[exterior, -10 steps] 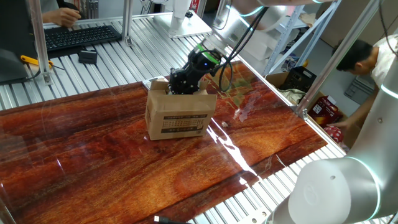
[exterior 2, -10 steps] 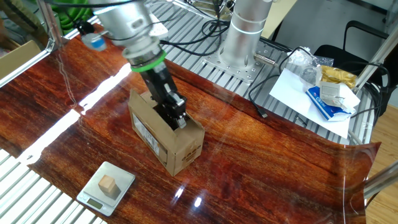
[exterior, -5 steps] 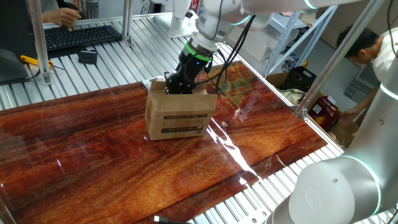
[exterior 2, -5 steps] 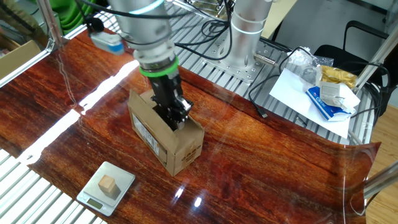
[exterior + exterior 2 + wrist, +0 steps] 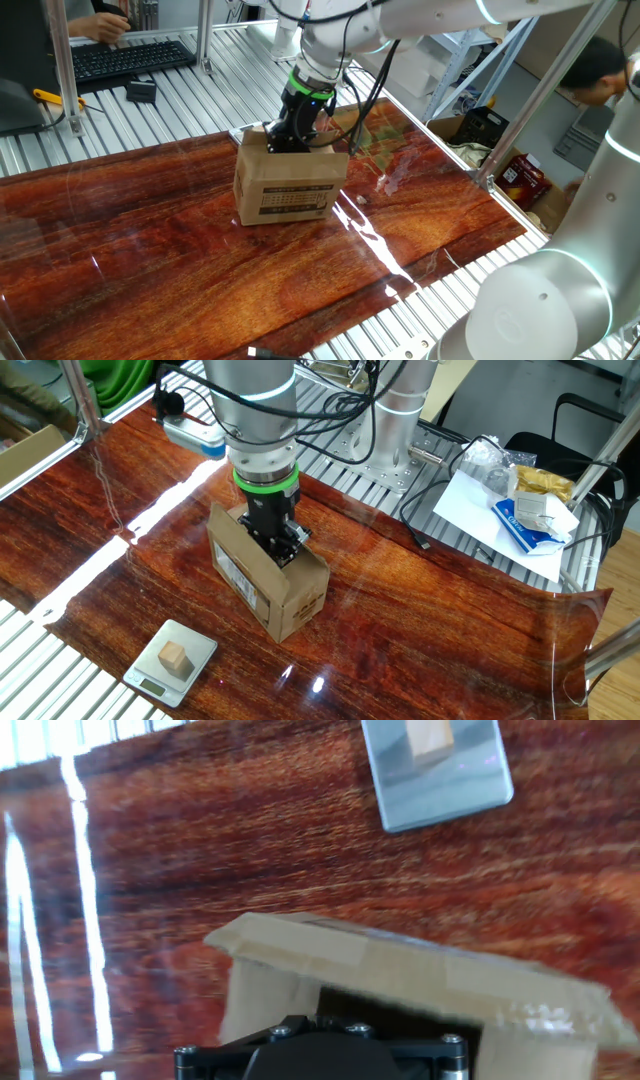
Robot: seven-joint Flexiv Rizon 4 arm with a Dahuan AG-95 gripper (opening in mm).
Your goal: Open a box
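Box sits on the glossy red-brown wood table, roughly mid-table, long side with the black text block facing one fixed camera. In the other fixed view the same box shows a printed panel on its long side and an end face with dark printed marks toward the camera.

Gripper points straight down into the top of the box, at the end nearer the arm's base side. Black fingers are pinched together with no gap and nothing between them; tips sit at or just below the flap line, contact with the cardboard not clearly resolvable. In the other fixed view the gripper is buried in the top opening, green ring on the wrist above it.

Hand view: black gripper body at bottom edge, a taped cardboard flap standing up and tilted across the frame just beyond it. Past the flap, on the table, a small silver scale with a wooden block on it. Same scale and block show in the other fixed view, near the table's front edge, apart from the box.

Background: keyboard on the slatted metal bench, papers and a blue packet off to the side.
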